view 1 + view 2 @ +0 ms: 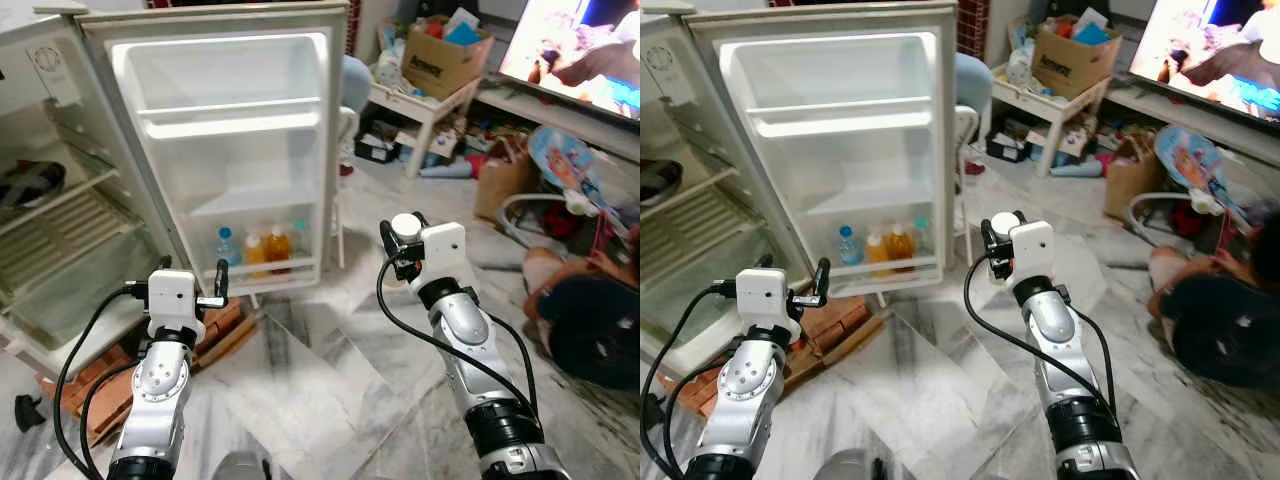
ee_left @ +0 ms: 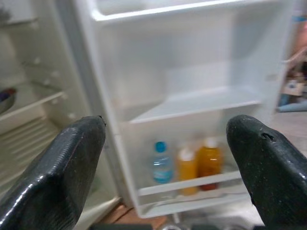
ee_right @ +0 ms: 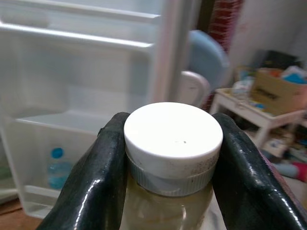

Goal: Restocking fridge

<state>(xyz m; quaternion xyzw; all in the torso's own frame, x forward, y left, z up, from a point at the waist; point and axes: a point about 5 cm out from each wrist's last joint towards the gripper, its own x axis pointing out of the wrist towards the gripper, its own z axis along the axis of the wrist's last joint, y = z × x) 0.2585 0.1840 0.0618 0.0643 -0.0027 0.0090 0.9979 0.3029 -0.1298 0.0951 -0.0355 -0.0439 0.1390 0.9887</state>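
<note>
A small white fridge stands open; its door (image 1: 230,150) faces me. The lowest door shelf (image 1: 265,272) holds a blue-capped water bottle (image 1: 228,247) and two orange juice bottles (image 1: 257,250) (image 2: 209,160). My right gripper (image 1: 400,247) is raised to the right of the door, shut on a bottle of pale yellow liquid with a white cap (image 3: 172,134). My left gripper (image 2: 165,129) is open and holds nothing; it points at the door's lower shelves from a short way off. The upper door shelves are bare.
The fridge body (image 1: 60,240) with its wire shelves is at the left, on bricks (image 1: 215,335). A person (image 1: 590,320) sits on the marble floor at the right. Behind are a low white table with a cardboard box (image 1: 440,60), a paper bag (image 1: 500,180) and a TV (image 1: 580,50).
</note>
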